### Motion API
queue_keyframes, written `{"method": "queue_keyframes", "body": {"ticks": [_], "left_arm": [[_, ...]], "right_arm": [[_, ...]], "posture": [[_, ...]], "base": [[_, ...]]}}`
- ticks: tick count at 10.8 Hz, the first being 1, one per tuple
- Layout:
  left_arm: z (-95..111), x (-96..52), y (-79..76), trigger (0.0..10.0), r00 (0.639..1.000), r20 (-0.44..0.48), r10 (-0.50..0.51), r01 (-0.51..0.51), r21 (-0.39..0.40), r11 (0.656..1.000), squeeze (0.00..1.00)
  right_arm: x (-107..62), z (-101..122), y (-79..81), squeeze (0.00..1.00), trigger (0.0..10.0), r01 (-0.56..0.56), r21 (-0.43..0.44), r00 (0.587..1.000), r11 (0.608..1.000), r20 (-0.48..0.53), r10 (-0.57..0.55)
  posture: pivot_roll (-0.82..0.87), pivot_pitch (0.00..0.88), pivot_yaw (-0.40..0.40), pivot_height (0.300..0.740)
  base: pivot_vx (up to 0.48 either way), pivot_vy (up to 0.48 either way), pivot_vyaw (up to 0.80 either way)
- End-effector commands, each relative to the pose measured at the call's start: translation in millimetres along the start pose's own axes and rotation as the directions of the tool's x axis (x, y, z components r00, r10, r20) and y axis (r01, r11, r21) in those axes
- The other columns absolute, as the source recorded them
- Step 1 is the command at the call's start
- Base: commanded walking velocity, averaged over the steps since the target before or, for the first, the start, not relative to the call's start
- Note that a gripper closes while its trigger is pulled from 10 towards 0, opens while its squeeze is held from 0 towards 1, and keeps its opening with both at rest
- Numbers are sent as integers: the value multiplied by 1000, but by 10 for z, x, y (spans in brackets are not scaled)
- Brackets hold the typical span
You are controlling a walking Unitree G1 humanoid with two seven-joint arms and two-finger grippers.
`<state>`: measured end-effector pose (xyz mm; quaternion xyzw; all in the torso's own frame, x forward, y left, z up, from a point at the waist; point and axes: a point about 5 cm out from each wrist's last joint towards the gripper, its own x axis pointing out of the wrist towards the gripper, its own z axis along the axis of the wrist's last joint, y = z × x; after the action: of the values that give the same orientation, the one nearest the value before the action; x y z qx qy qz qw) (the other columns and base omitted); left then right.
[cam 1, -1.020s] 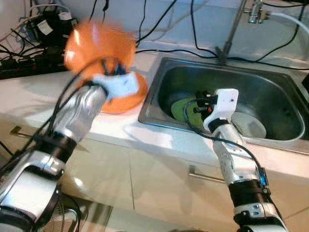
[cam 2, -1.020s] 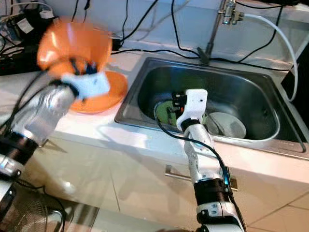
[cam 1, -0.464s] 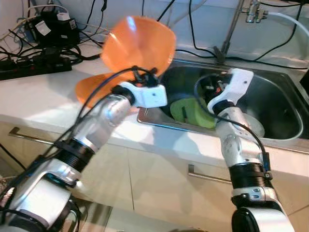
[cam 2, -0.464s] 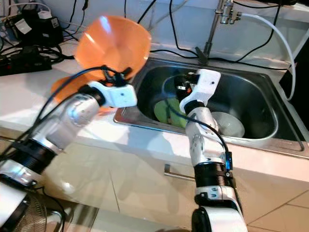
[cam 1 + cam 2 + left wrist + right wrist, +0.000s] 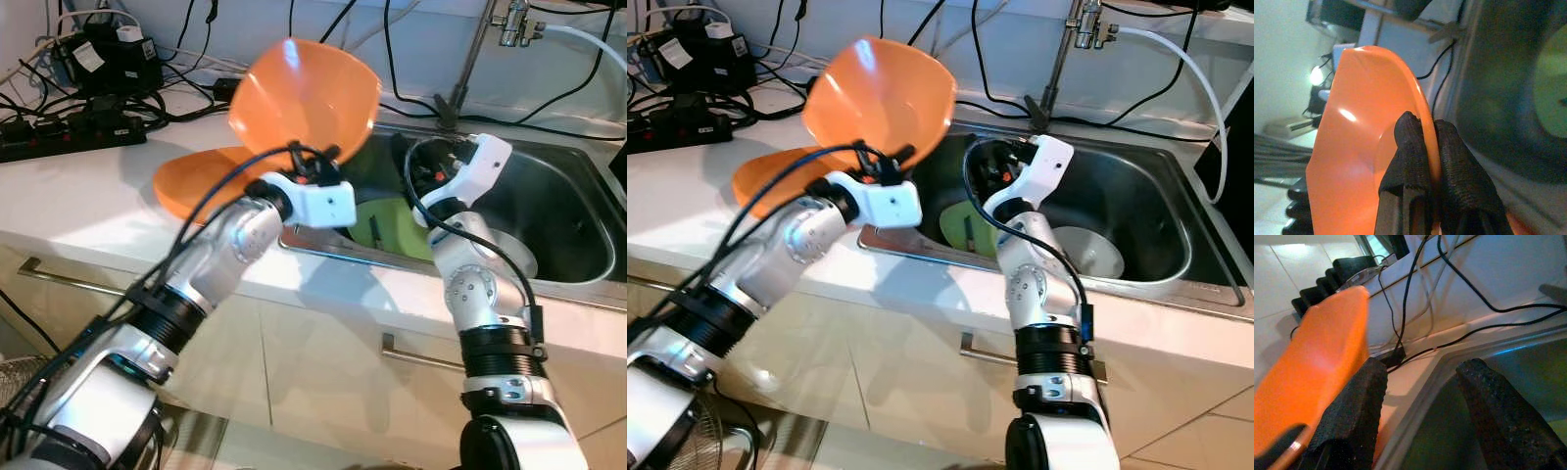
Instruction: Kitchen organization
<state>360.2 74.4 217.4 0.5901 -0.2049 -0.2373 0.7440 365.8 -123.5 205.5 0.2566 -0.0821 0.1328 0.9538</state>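
Pinching the orange bowl's (image 5: 304, 98) rim, my left gripper (image 5: 1422, 142) holds it tilted above the sink's (image 5: 549, 176) left edge; my right gripper (image 5: 1420, 411) hangs spread over the sink, empty.

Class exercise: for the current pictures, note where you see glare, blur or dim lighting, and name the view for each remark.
Left eye view: a bright highlight on the raised orange bowl, otherwise fairly sharp. Left wrist view: a glare spot on that bowl, a bright lamp glow behind it, the sink dim and soft. Right wrist view: the near fingers and the bowl's edge out of focus.
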Motion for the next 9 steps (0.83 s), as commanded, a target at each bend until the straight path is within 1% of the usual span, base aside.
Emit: {"method": "queue_keyframes", "body": {"ticks": [1, 3, 5, 9], "left_arm": [[79, 3, 11, 10000, 999, 35, -5, 5, 21, 1000, 0], [108, 9, -37, 10000, 999, 44, -31, 30, 15, 999, 0], [127, 12, -49, 10000, 998, 53, -35, 34, 17, 999, 0], [214, 23, -17, 10000, 996, 93, -12, 10, 20, 1000, 0]], "right_arm": [[43, 131, 81, 0, 10000, -37, 14, 999, 999, 37, 36], [53, 164, 137, 0, 10000, -66, 75, 997, 995, 49, 63], [53, 166, 178, 0, 10000, -88, 82, 995, 993, 47, 85], [70, 130, 188, 0, 10000, -80, 88, 996, 993, 30, 78]], "posture": [[202, 0, -11, 740], [203, 0, -12, 740], [202, 0, -12, 740], [207, 0, -16, 740]], "base": [[0, 0, 0], [0, 0, 0], [0, 0, 0], [0, 0, 0]]}}
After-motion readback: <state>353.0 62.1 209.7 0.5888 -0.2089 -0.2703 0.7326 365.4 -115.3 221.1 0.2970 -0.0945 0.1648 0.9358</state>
